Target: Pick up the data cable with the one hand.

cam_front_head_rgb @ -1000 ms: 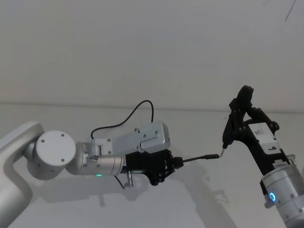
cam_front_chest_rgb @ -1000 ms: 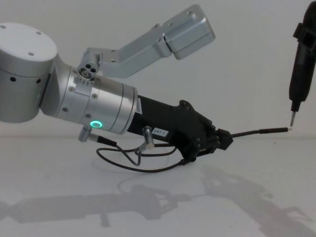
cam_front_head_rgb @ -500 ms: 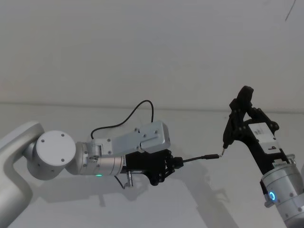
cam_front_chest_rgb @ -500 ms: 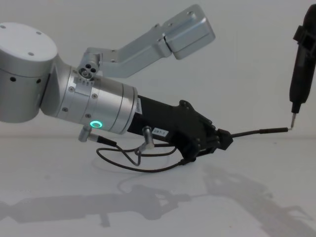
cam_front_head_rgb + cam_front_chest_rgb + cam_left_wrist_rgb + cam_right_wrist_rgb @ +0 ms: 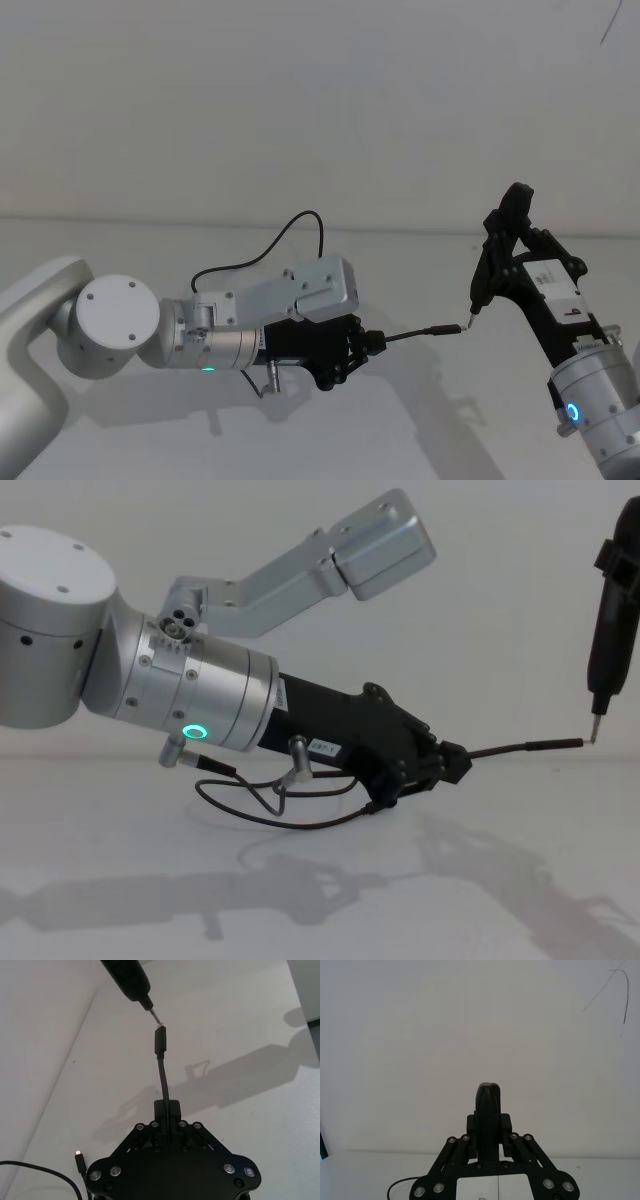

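One claw, the left [image 5: 368,343], clamped on data cable [image 5: 415,333], plug tip meeting right claw's [image 5: 492,262] pointed black tool [image 5: 478,280], above bench [image 5: 400,430].

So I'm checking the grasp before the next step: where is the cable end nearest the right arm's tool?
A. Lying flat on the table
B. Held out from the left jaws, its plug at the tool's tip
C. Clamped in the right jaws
B: the left gripper is shut on the cable, whose plug meets the tip of the tool.
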